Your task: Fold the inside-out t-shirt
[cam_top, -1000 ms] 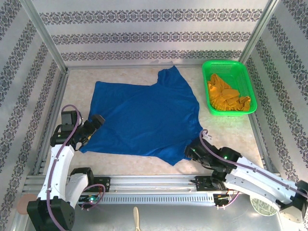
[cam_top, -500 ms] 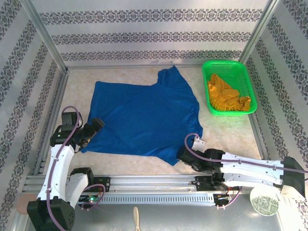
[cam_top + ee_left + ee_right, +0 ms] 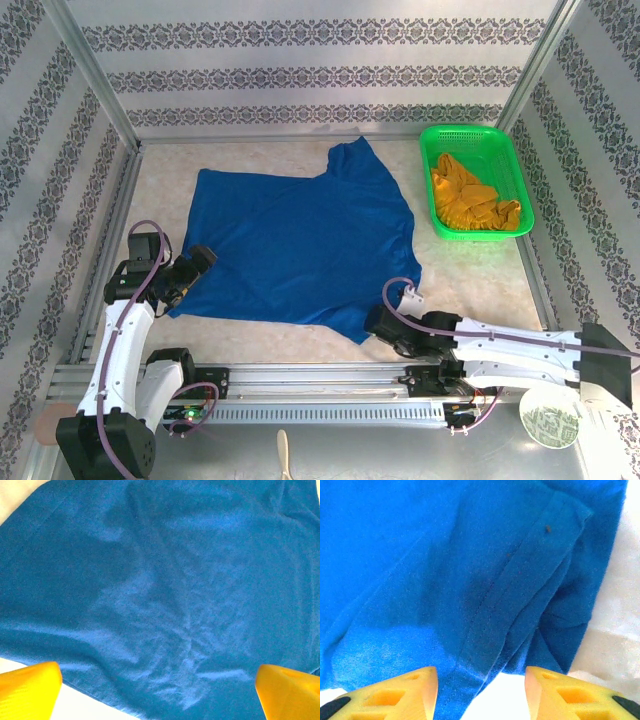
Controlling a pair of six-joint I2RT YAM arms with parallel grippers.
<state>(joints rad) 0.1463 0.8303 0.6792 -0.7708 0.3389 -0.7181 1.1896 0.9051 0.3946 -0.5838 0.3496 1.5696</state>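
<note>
The inside-out t-shirt (image 3: 300,245) lies spread flat on the table, royal blue, with one sleeve pointing to the back. My left gripper (image 3: 190,272) sits at its near left corner. In the left wrist view the left gripper (image 3: 160,700) is open wide, the wrinkled shirt (image 3: 165,580) under it and its near edge between the yellow fingertips (image 3: 30,690). My right gripper (image 3: 380,322) lies low at the shirt's near right corner. In the right wrist view the right gripper (image 3: 481,690) is open, with the folded hem (image 3: 520,605) reaching into the gap.
A green basket (image 3: 513,180) at the back right holds a mustard garment (image 3: 468,198). Patterned walls close off the left, back and right sides. The metal rail (image 3: 300,380) runs along the near edge. A round plate (image 3: 548,420) lies beyond it at the near right.
My right arm has dropped low and reached left to the shirt's near right corner, its jaws narrowing slightly. The left gripper has shifted a little toward me.
</note>
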